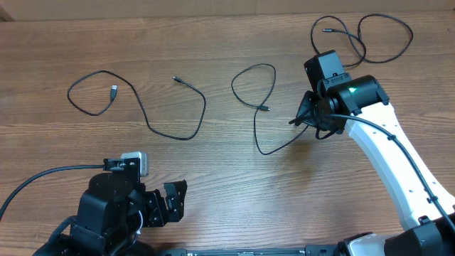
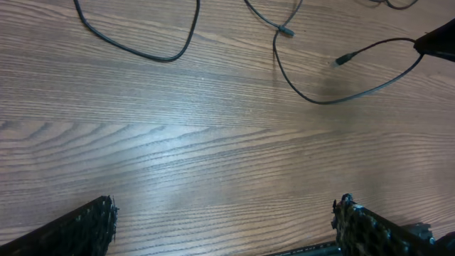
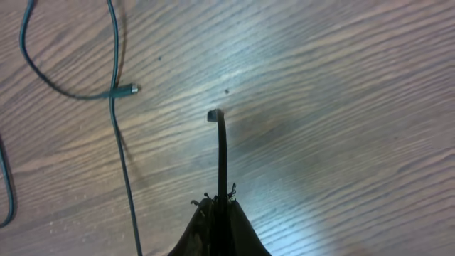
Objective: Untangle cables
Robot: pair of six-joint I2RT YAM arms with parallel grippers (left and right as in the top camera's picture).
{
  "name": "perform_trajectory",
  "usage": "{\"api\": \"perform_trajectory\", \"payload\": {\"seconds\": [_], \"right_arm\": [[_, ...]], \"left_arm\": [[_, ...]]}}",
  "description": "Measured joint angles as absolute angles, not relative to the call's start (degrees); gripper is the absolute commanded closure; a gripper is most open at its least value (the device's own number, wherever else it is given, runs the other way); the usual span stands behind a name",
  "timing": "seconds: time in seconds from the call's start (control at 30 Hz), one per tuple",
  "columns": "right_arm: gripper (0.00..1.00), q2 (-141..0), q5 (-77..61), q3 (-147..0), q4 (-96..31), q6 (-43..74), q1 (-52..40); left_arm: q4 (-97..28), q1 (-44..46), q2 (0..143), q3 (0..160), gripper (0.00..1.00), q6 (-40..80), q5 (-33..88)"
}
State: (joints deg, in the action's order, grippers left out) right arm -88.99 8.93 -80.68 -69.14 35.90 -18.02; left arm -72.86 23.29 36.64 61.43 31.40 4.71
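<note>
Wood-grain table [image 1: 213,163]. The right gripper [image 3: 219,205] is pinched on the middle cable [image 3: 222,153] just behind its plug, which seems lifted off the wood. The left gripper [image 1: 169,201] gapes wide, empty. A second cable [image 1: 205,107] loops at the left, and a third cable [image 1: 411,35] lies beyond the right arm.

Far cables [image 1: 263,109], near table [image 1: 284,206] seemingly free
</note>
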Motion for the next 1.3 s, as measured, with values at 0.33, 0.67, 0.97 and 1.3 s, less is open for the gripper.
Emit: {"api": "perform_trajectory", "payload": {"seconds": [0.33,0.67,0.97,1.3], "right_arm": [[0.96,-88.99,10.24,-80.68,-69.63,35.77,-18.02],[0.96,-88.99,6.20,-80.68,-70.24,35.75,-18.02],[0.96,-88.99,6.42,-80.68,-68.99,34.83,-12.73],[0.96,-88.99,2.72,-82.37,-65.28,24.88,2.20]], "left_arm": [[-72.71,23.29,36.64,61.43,0.00,31.40,4.71],[-72.58,23.29,36.64,61.43,0.01,31.40,4.71],[-72.69,23.29,36.64,61.43,0.00,31.40,4.71],[-72.97,23.29,36.64,61.43,0.01,31.40,4.56]]}}
